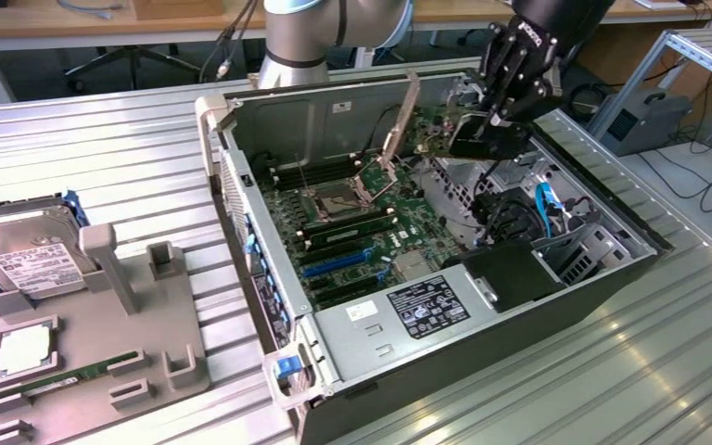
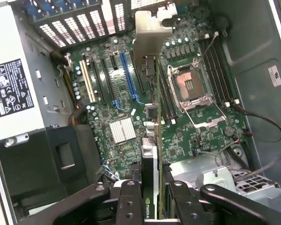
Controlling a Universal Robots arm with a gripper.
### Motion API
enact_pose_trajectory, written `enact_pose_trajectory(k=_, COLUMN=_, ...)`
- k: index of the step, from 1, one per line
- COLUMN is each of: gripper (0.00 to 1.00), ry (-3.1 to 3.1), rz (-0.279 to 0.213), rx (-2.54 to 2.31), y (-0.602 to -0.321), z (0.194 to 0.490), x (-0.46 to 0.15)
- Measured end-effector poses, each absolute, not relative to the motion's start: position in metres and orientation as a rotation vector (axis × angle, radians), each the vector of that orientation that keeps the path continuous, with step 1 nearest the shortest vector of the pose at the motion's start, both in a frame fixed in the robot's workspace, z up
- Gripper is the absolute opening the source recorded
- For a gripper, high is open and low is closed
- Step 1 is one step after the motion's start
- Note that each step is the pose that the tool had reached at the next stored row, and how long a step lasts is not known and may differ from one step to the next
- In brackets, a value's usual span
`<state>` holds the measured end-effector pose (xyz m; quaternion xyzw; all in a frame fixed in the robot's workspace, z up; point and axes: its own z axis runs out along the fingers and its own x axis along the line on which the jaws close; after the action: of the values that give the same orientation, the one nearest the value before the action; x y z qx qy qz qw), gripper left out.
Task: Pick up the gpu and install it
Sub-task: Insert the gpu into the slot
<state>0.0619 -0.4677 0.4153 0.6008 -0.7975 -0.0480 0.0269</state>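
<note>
My gripper hangs over the open computer case, shut on the gpu. The gpu is a thin black card held on edge above the motherboard, not touching it. Its long silver bracket stands at the end away from the fingers. In the wrist view the gpu runs edge-on out from between the black fingers of the gripper, and its bracket is at the far end. The card hovers between the blue slot and the processor socket.
The case holds a power supply, a drive cage with blue cables and memory slots. A grey parts tray at the exterior view's left carries a hard drive, a processor and a green memory stick.
</note>
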Motion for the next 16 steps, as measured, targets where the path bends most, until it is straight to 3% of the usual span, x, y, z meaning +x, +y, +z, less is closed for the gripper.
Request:
enact_pose_trajectory(k=3, gripper=0.27, ry=-2.444, rz=-0.112, rx=1.938, y=-0.468, z=0.415, x=0.062)
enact_pose_trajectory(k=16, gripper=0.27, ry=-2.26, rz=-0.082, rx=2.179, y=-0.464, z=0.414, x=0.043)
